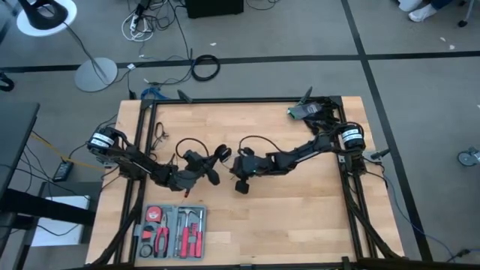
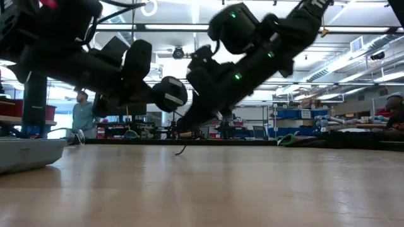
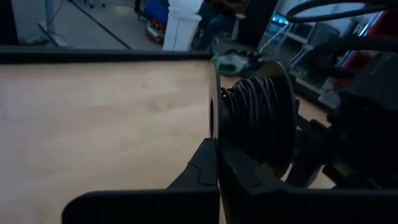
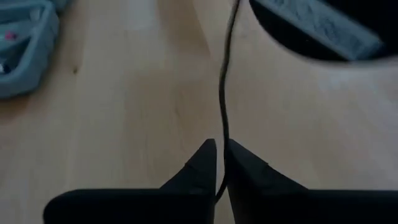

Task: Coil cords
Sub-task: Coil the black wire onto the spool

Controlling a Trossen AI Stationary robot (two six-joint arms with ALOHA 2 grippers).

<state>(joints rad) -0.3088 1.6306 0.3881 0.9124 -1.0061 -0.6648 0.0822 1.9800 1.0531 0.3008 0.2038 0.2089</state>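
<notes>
The small round black puck has thin black cord wound around it and is held above the table's middle; it also shows in the high view and the low view. My left gripper is shut on the puck. My right gripper, just right of the puck in the high view, is shut on the loose cord that runs to the puck. My own wiring arcs in loose loops over the arms. My left gripper pinches the rim of the puck's thin side disc between its two fingers, coming about level from the table's left. The puck stands on edge, lifted clear of the table. My right gripper pinches a single strand of the cord between its two fingers, which lie along it. The cord runs straight on from the fingertips toward the puck. A short piece of cord hangs below, just above the table.
A grey tool tray with red-handled tools lies at the near left; it also shows in the right wrist view. Grey-green work gloves lie at the far right corner. A person stands in the room beyond the table.
</notes>
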